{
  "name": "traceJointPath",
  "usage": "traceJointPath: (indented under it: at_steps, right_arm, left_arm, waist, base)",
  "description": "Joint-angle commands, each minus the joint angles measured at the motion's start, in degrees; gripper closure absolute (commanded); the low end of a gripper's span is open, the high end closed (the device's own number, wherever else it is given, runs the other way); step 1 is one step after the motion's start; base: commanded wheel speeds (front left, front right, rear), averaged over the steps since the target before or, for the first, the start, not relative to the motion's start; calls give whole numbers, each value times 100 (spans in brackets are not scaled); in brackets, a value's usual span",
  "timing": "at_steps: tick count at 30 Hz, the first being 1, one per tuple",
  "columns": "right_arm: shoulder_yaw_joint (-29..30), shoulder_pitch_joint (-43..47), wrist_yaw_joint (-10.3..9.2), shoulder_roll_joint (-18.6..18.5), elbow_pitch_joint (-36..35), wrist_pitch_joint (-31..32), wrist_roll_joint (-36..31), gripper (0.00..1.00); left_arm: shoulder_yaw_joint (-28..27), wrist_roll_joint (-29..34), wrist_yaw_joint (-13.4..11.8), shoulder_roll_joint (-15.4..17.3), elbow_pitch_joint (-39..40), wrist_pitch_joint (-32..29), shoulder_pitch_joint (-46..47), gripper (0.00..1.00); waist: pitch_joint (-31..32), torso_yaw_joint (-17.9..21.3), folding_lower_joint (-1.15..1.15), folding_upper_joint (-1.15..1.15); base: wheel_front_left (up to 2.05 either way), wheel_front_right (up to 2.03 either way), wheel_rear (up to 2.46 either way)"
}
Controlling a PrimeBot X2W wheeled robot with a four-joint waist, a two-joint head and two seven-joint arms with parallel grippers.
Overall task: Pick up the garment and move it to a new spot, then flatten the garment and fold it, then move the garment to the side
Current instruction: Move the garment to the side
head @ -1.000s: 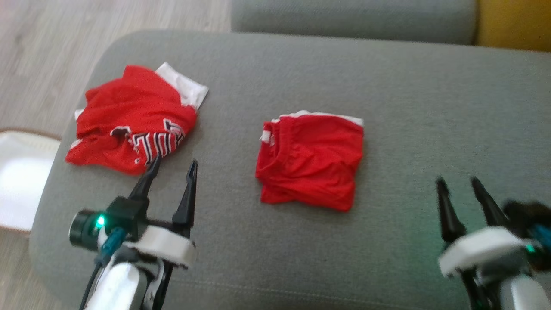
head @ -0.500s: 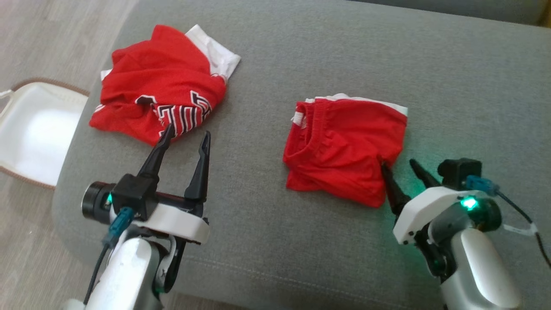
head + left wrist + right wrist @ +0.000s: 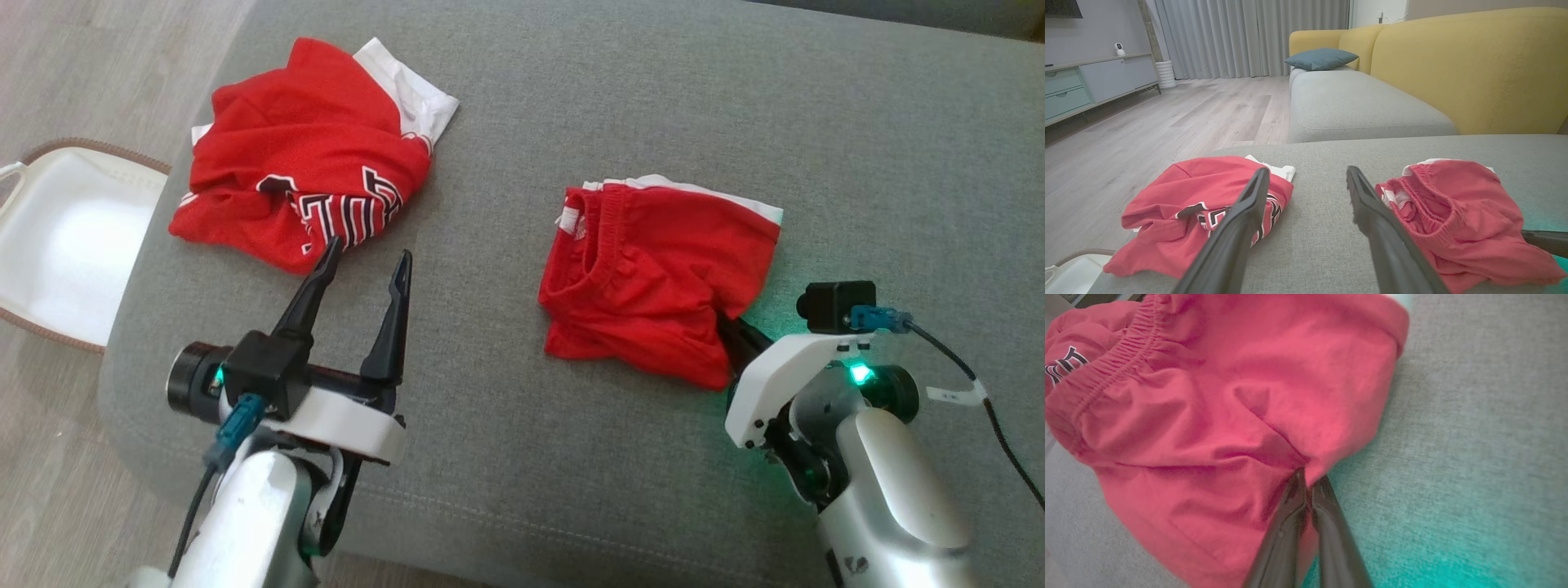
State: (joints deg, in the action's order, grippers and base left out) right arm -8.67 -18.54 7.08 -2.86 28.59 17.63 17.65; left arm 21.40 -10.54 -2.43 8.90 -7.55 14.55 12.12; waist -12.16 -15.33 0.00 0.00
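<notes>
The red shorts [image 3: 653,278] lie mid-frame on the grey cushion [image 3: 571,98], up and left of the right hand [image 3: 729,327], which is pinched shut on their lower-right edge. Their longer side runs left to right, waistband facing left. The left hand [image 3: 369,250], spread wide and empty, sits farther off by the jersey [image 3: 302,155].

Rm inventory. Seating: grey woven sofa seat [image 3: 620,98], wide, rounded corner, seam along front edge. A 2nd grey seat section [image 3: 1355,102] lay beyond it. Yellow backrest [image 3: 1474,69] ran behind both, w/ 1 teal cushion [image 3: 1321,58] at far end. Floor [image 3: 1167,118]: pale wood-look planks. Curtains [image 3: 1249,36]: grey, pleated, floor-length, were drawn. Low sideboard [image 3: 1094,81], pale blue-grey drawers, stood at the wall. It carried a small white device [image 3: 1119,48]; white ribbed cylinder [image 3: 1166,74] beside it. White basket [image 3: 65,245], brown rim, sat on floor by seat.
</notes>
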Motion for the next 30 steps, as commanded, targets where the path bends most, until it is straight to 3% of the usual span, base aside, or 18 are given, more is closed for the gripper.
traceJointPath:
  at_steps: [1, 12, 21, 30]
  right_arm:
    - [-124, -147, 41, -2, -84, -1, 15, 100]
    - [54, 175, 41, -2, -706, -129, -663, 100]
    - [344, 638, 41, -61, -1710, 172, -1000, 100]
    - [606, 460, 41, -294, -2000, 210, -1088, 100]
  left_arm:
    - [-249, 53, 32, 51, 196, 44, 245, 0]
    - [-371, 135, 44, 83, 195, 44, 119, 0]
    - [-375, 198, 114, 198, 296, 44, 126, 0]
    - [-245, 276, 202, 270, 383, 19, 380, 0]
  waist:
    - [-3, 11, 0, 0]
    - [92, 453, 0, 0]
    - [-6, 1498, 0, 0]
    - [-315, 2292, 0, 0]
  base:
    - [0, 0, 0]
    - [0, 0, 0]
    - [0, 0, 0]
    - [0, 0, 0]
